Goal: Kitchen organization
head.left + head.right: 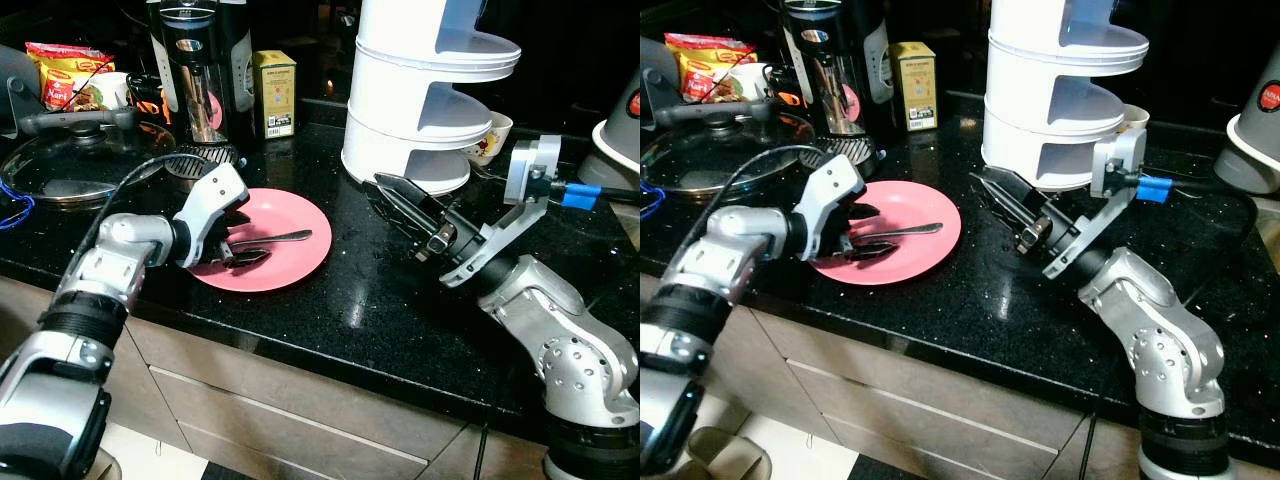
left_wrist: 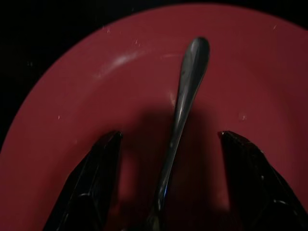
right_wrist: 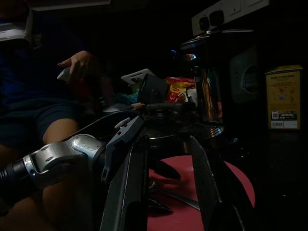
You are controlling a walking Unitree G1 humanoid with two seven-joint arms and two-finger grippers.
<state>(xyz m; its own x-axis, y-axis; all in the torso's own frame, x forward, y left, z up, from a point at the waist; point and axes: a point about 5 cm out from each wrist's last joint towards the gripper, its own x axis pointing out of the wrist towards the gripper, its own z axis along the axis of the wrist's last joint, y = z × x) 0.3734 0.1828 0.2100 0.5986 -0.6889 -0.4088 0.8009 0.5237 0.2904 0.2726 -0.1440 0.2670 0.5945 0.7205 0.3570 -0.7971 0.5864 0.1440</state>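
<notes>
Because the spoon (image 1: pixel 272 240) lies flat across the pink plate (image 1: pixel 300 262), handle pointing toward the white tiered rack (image 1: pixel 420 100), any pick has to come from a thin piece of metal lying flat on a slick glaze. The left gripper (image 1: pixel 236 243) sits low over the bowl end with its fingers (image 2: pixel 91 183) spread, one on each side of the handle and not yet closed on it. If they close off-centre, I judge the spoon could skate or pivot out instead of lifting; pressing down could also tip or slide the plate, which sits near the front edge of the black surface (image 1: pixel 380 300).

The right gripper (image 1: pixel 408 212) hovers high up, off to the right of the plate, fingers parted and empty, pointing toward the plate. A sweep from either arm might bring the two into contact.

Behind stand a coffee machine (image 1: pixel 200 60), a yellow box (image 1: pixel 273 93) and a glass pan lid (image 1: pixel 70 165). A seated person (image 3: pixel 53 110) is close by.
</notes>
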